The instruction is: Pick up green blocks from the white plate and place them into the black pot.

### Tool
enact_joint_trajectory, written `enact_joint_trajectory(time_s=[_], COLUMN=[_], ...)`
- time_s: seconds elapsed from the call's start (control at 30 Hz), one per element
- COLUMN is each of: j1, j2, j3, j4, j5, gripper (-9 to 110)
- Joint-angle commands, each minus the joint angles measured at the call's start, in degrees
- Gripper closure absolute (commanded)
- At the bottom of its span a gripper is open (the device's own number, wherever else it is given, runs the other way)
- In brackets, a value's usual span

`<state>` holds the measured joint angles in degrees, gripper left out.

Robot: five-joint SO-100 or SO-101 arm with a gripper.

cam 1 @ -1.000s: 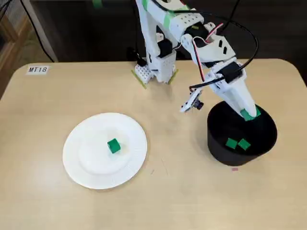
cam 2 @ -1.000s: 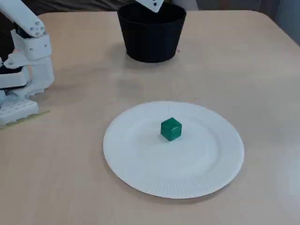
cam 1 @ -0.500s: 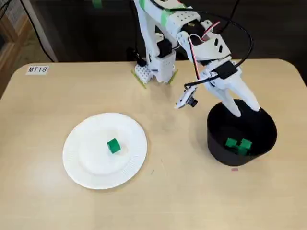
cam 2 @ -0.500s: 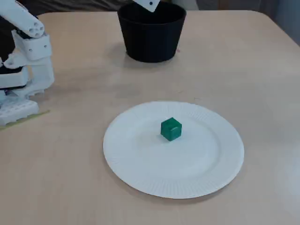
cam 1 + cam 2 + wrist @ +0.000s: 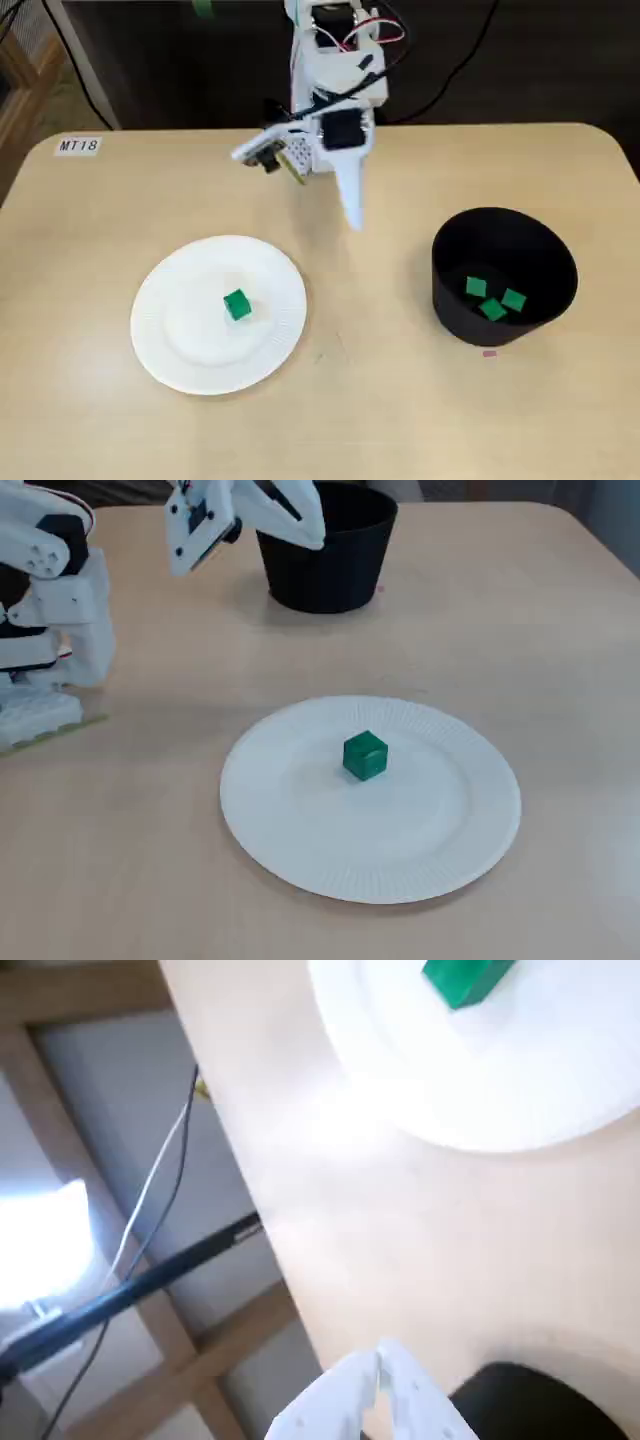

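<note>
Hanging over the table (image 5: 400,420) with nothing in it, the gripper (image 5: 351,218) has its jaws pressed together.
One green block (image 5: 237,304) sits near the middle of the white plate (image 5: 180,340), well apart from the gripper and down-left of it in a fixed view; it is a small solid-green cube, turned slightly askew. Three more green blocks (image 5: 492,311) lie inside the black pot (image 5: 455,318), off to the gripper's left. One plate, one pot, four blocks in all.
</note>
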<state>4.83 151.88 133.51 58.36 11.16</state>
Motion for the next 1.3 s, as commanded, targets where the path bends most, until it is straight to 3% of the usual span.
enact_joint_trajectory(time_s=[0.0, 0.73, 0.9, 1.27], j1=[3.87, 12.57, 14.24, 15.29], j2=[-3.69, -42.54, -45.79, -54.76], j3=[-0.26, -23.73, -25.05, -30.06], j4=[0.18, 7.03, 8.88, 11.34], j5=[0.88, 13.18, 12.92, 12.39], gripper=[104, 104, 85, 79])
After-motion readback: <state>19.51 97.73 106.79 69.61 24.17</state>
